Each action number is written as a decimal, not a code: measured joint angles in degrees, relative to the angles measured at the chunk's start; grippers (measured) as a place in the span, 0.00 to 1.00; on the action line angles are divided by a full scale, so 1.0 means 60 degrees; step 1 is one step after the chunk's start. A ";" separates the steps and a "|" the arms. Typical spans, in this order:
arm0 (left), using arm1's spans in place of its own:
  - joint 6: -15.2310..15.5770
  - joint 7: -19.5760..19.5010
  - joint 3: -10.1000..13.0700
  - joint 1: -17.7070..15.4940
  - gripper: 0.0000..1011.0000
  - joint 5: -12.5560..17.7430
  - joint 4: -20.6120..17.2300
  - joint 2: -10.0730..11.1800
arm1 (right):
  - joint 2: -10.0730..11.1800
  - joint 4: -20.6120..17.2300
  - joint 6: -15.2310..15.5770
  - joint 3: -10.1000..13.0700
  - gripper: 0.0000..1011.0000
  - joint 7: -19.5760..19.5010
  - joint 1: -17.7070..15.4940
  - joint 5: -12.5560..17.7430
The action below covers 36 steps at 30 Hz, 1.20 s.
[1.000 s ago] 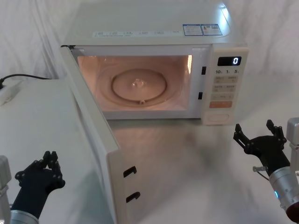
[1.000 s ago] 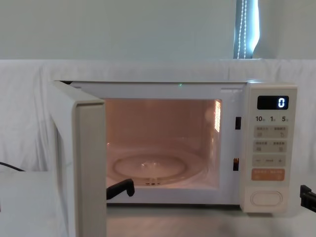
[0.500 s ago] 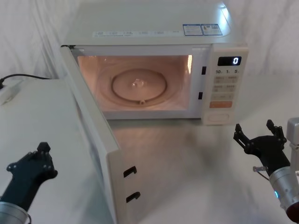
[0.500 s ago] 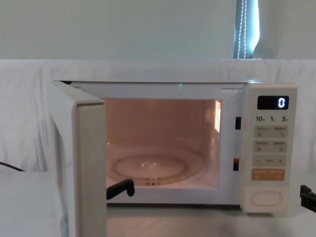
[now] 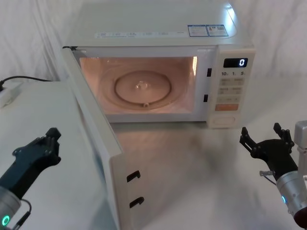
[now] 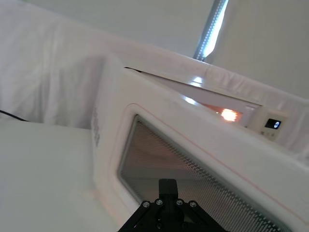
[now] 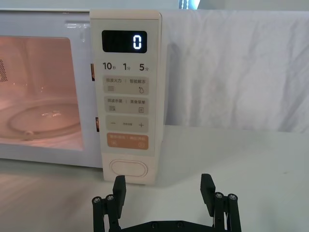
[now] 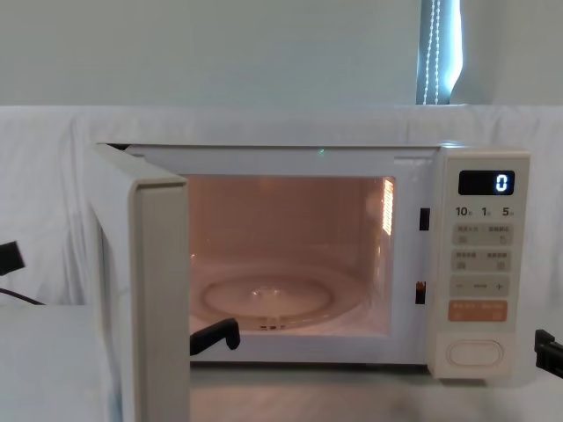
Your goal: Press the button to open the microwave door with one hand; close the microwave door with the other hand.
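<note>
The microwave door (image 5: pixel 98 143) stands swung wide open toward me; its outer face with the dark window (image 6: pixel 193 179) shows in the left wrist view, its edge (image 8: pixel 160 299) in the chest view. My left gripper (image 5: pixel 51 137) is shut and hovers left of the door's outer face, apart from it, fingertips (image 6: pixel 167 183) pointing at the window. The cream pill-shaped button (image 7: pixel 128 169) sits at the bottom of the control panel (image 5: pixel 222 120). In front of and right of that panel, my right gripper (image 7: pixel 163 189) hangs open and empty (image 5: pixel 266 139).
The lit cavity holds a glass turntable (image 5: pixel 143 88). A black cable and white power strip (image 5: pixel 8 92) lie at the far left. The display (image 7: pixel 124 41) reads 0. White cloth hangs behind the microwave.
My left gripper has risen and moved forward and right, toward the outer face of the open door. The right gripper and the door have not moved.
</note>
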 joint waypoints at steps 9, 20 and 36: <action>0.0590 0.0018 0.0218 -0.0662 0.00 -0.0501 0.0154 0.0319 | 0.0000 0.0000 0.0000 0.0000 0.99 0.0000 0.0000 0.0000; 0.1029 0.0021 0.0798 -0.1394 0.00 -0.0932 0.0379 0.0600 | 0.0000 0.0001 0.0000 0.0000 0.99 0.0000 0.0000 0.0000; 0.1059 0.0414 0.1946 -0.2349 0.00 -0.1013 0.0719 0.0567 | 0.0000 0.0000 0.0000 0.0000 0.99 0.0000 0.0000 0.0000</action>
